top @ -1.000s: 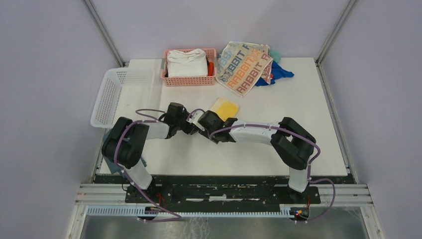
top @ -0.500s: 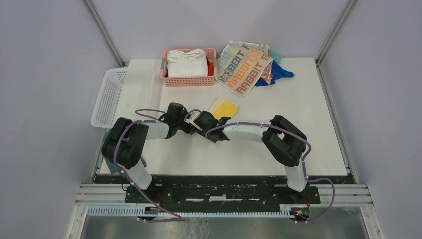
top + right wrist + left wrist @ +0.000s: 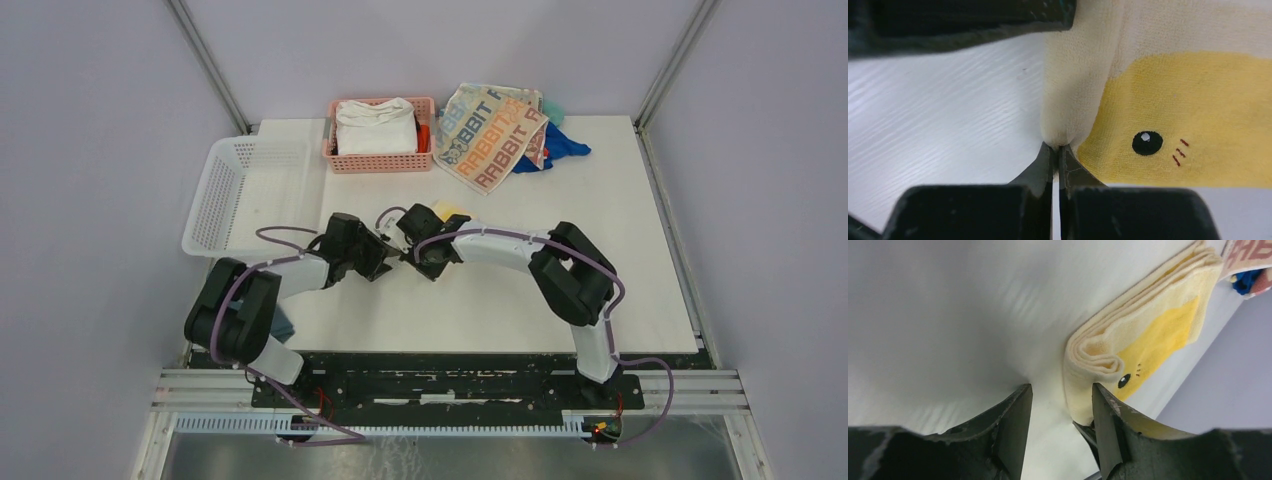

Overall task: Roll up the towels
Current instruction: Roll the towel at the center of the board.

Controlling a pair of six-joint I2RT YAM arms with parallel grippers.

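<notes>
The yellow towel [image 3: 1143, 335] lies folded on the white table, a small black eye printed near its end. My right gripper [image 3: 1058, 146] is shut on the pale folded corner of that yellow towel [image 3: 1168, 100], low on the table. The left gripper [image 3: 1060, 390] stands open, with the towel's rolled end just inside its right finger. From above, both grippers meet at mid-table and only a bit of yellow towel [image 3: 452, 210] shows past the right gripper [image 3: 418, 243] and left gripper [image 3: 388, 255]. A beige RABBIT towel [image 3: 490, 135] lies spread at the back.
A pink basket [image 3: 380, 163] with a thick white folded cloth [image 3: 375, 125] stands at the back centre. A white mesh basket [image 3: 240, 190] sits at the left edge. Blue cloth [image 3: 562, 147] lies under the RABBIT towel's right side.
The right gripper has moved onto the yellow towel's near corner and shut on it. The left gripper has shifted slightly and opened wider beside it.
</notes>
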